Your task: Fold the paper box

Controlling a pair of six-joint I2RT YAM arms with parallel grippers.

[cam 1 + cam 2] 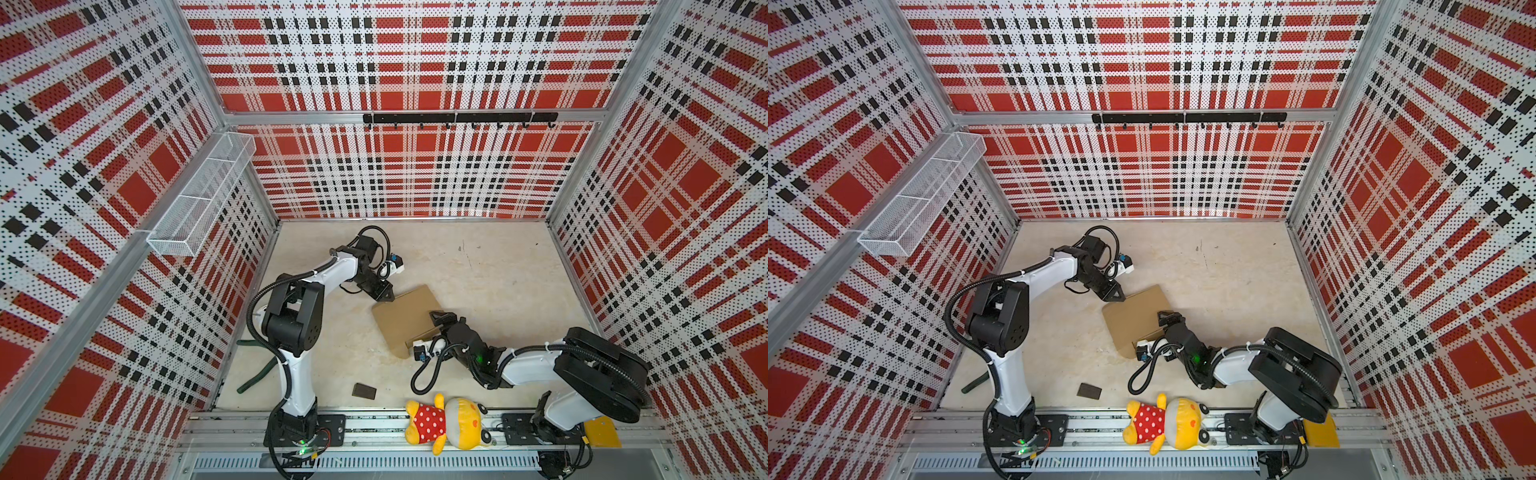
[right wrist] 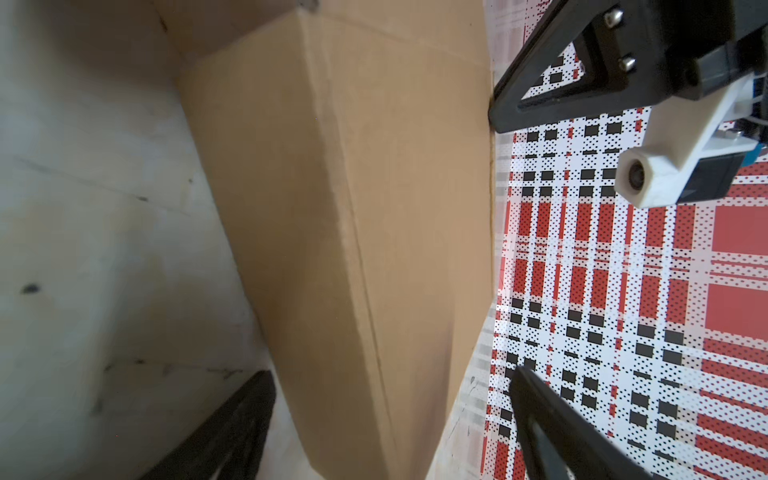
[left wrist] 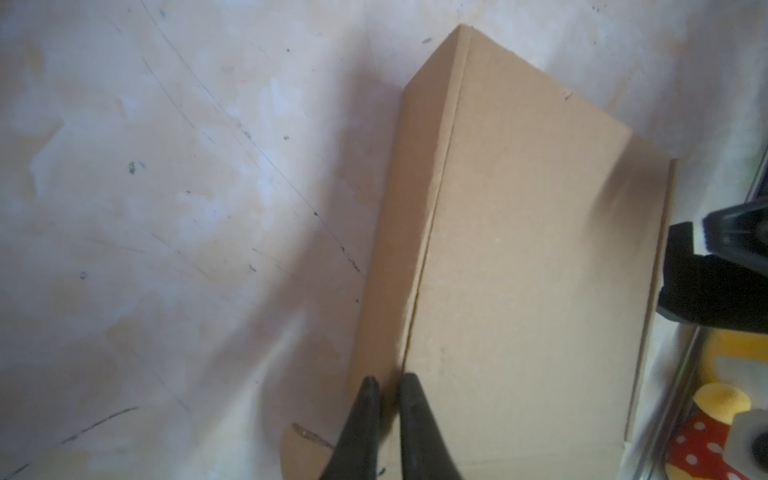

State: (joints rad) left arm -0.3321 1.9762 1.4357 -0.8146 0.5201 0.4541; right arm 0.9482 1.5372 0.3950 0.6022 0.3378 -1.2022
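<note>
Paper box (image 1: 405, 322) being handled
Left gripper (image 3: 389, 379) is pinching its edge; right gripper (image 2: 392, 372) is straddling it, fingers apart, as only wrist views are showing.

No readable text or labels appear anywhere.

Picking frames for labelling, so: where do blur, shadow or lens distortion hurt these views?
In both top views: sharp, evenly lit, but the wide lens bows the plaid walls. Left wrist: soft focus, a broad shadow on the table beside the paper box. Right wrist: the box's side is dim and soft.
</note>
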